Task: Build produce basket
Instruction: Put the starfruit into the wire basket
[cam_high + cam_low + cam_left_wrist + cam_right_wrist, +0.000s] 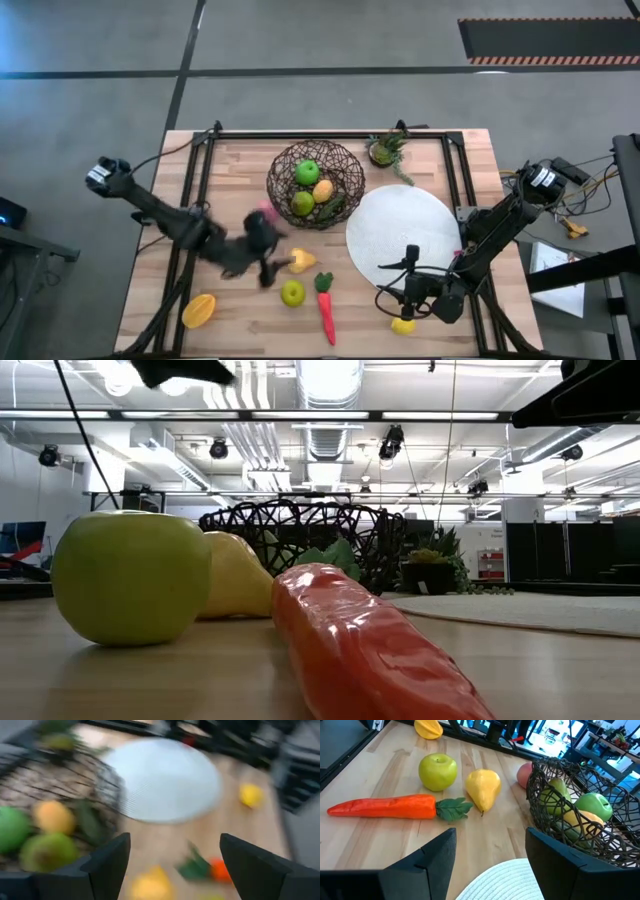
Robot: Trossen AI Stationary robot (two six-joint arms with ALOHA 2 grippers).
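Both grippers (left gripper (262,250), right gripper (400,290)) gape empty above the table.

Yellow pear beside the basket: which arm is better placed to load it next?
Left, probably. The left gripper, jaws open and empty, is right beside the yellow pear and near the basket. The right gripper sits over the white plate.

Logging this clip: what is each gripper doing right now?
Left gripper: open, empty, near the basket.
Right gripper: open, empty, over the plate.
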